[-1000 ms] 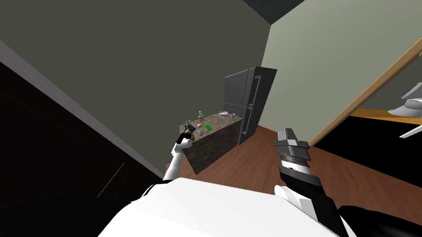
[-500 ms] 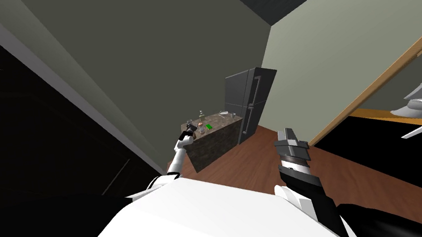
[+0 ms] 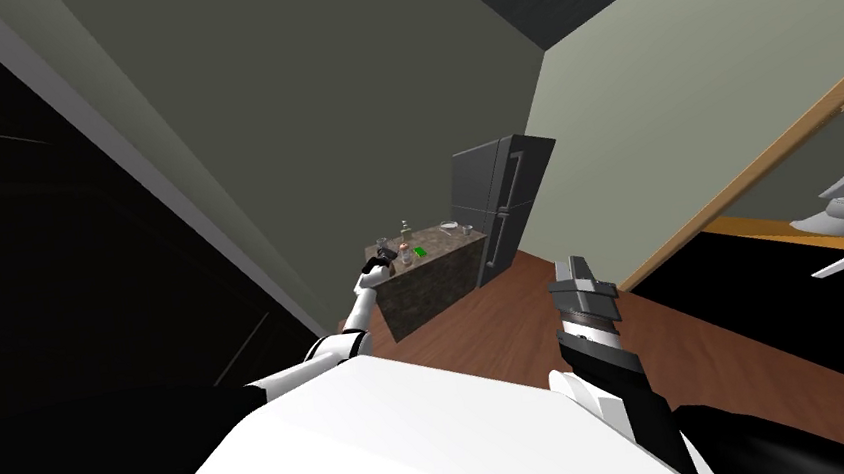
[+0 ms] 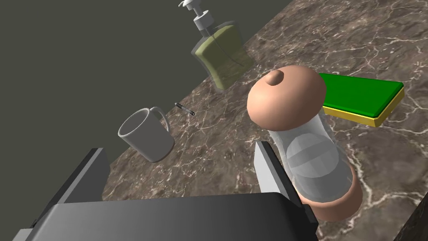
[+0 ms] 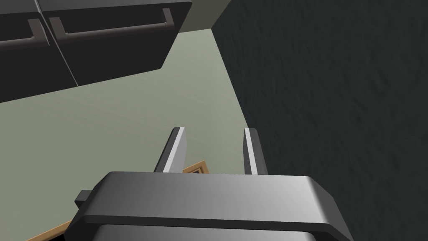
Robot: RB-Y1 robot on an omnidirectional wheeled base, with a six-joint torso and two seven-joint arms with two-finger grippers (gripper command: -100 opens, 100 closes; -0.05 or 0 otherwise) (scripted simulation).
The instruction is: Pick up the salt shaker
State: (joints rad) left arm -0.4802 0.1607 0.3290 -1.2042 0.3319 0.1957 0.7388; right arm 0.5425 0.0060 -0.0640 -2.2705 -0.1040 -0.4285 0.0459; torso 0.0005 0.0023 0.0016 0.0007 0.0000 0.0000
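Fridge: a dark fridge [image 3: 497,205] is standing against the pale wall, just beside the far end of the counter.

Counter: a block with a brown, white-veined marble top [image 4: 217,159] is standing on the reddish wooden floor [image 3: 512,329], and it is carrying all the small things below.

Right gripper: the right gripper [image 5: 214,132] is hanging raised over the floor, well apart from the counter; its fingers are standing parted by a narrow gap and are gripping nothing.

Left gripper: the left gripper [image 4: 179,150] is reaching low over the near end of the counter top, its fingers spread wide and closing on nothing.

Soap dispenser: a clear pump bottle of olive-green liquid [image 4: 222,54] is standing at the counter's wall-side edge, beyond the mug.

Green block: a flat green slab with a yellow underside [image 4: 359,94] is lying just behind the salt shaker.

Salt shaker: the salt shaker [image 4: 311,146], clear-bodied with a tan domed cap and a tan base, is standing upright on the counter, outside the gap, right against the outer face of one finger [image 4: 267,167].

Mug: a pale grey mug [image 4: 146,136] is sitting ahead of the other finger [image 4: 90,175].

Small stick: a thin dark pen-like thing [image 4: 184,108] is lying between the mug and the soap dispenser.
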